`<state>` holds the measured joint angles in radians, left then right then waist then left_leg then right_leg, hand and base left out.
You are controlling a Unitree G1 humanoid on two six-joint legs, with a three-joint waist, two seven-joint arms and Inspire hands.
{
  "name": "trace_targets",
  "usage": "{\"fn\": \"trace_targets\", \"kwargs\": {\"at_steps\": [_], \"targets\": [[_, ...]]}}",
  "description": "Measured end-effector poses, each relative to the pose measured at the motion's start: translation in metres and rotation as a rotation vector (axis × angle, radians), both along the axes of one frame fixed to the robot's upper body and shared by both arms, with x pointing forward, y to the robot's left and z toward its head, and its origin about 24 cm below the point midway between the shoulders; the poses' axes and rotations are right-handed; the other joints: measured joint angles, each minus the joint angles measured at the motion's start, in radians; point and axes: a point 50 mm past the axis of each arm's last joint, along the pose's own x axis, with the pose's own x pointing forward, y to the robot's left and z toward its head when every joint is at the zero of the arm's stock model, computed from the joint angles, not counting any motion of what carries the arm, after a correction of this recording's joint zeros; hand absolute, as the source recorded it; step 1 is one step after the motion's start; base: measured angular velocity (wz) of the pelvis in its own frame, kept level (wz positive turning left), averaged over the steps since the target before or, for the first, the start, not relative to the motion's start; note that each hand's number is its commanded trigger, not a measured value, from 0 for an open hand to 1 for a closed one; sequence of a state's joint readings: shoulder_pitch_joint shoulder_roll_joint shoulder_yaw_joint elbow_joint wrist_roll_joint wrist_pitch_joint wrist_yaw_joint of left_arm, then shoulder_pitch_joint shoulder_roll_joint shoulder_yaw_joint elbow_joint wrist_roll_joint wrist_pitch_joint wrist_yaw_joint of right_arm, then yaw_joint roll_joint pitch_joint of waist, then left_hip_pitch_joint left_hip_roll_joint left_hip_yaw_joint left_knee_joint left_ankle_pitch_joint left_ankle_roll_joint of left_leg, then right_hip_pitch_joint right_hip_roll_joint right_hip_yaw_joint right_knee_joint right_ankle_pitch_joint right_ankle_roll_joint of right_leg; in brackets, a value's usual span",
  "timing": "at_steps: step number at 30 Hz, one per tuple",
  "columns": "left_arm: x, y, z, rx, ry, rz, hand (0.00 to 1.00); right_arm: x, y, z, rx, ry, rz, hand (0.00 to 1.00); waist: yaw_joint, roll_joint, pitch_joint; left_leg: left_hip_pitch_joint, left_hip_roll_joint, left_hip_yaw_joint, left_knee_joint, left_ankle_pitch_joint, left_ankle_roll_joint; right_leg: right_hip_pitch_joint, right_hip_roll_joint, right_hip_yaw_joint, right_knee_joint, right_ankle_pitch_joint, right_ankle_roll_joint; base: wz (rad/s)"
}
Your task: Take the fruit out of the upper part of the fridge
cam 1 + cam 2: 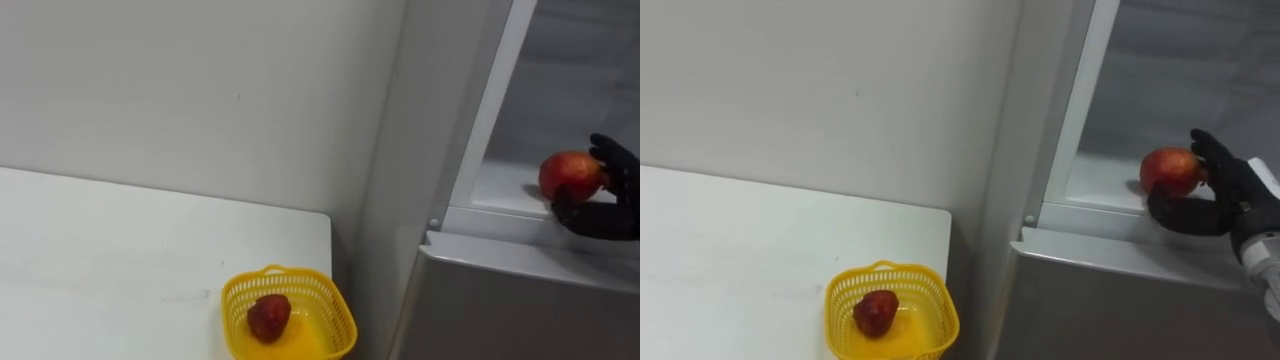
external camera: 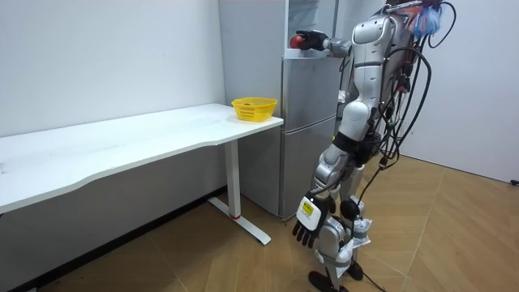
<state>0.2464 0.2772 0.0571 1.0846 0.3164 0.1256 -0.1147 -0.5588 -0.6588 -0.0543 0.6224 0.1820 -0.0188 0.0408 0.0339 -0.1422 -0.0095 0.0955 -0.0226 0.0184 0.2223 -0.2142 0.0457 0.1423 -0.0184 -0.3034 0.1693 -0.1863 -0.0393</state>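
A red fruit with a yellowish patch [image 1: 570, 175] rests on the white shelf [image 1: 500, 192] of the open upper fridge compartment. My right hand [image 1: 612, 205] reaches in from the right. Its thumb curls under the fruit's front and its fingers wrap round the far side, but the hand is not yet shut on the fruit. The room view shows me standing upright before the fridge [image 2: 308, 122], right arm stretched to the fruit [image 2: 301, 39]. My left hand [image 2: 310, 221] hangs low at my side, fingers relaxed and holding nothing.
A yellow basket [image 1: 338, 312] with a dark red fruit [image 1: 268, 316] in it stands on the white table's [image 1: 100, 260] corner, left of the fridge. The lower fridge door [image 1: 520, 310] is closed below the shelf. A white frame edge [image 1: 490, 110] bounds the opening on the left.
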Motion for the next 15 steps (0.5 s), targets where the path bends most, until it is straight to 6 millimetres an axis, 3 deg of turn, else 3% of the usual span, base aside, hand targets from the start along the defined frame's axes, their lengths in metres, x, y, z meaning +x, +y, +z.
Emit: {"fn": "trace_targets", "kwargs": {"at_steps": [15], "targets": [[-0.0017,0.0039,0.0012,0.026,0.019,0.015,0.0,0.0027,-0.0039,-0.0028,0.065,0.049,0.008,0.0,-0.001,-0.011,-0.0041,0.003,0.0,0.0,0.0,0.0,0.0,0.002,0.0,-0.001,0.001,0.0,-0.001,0.0]]}}
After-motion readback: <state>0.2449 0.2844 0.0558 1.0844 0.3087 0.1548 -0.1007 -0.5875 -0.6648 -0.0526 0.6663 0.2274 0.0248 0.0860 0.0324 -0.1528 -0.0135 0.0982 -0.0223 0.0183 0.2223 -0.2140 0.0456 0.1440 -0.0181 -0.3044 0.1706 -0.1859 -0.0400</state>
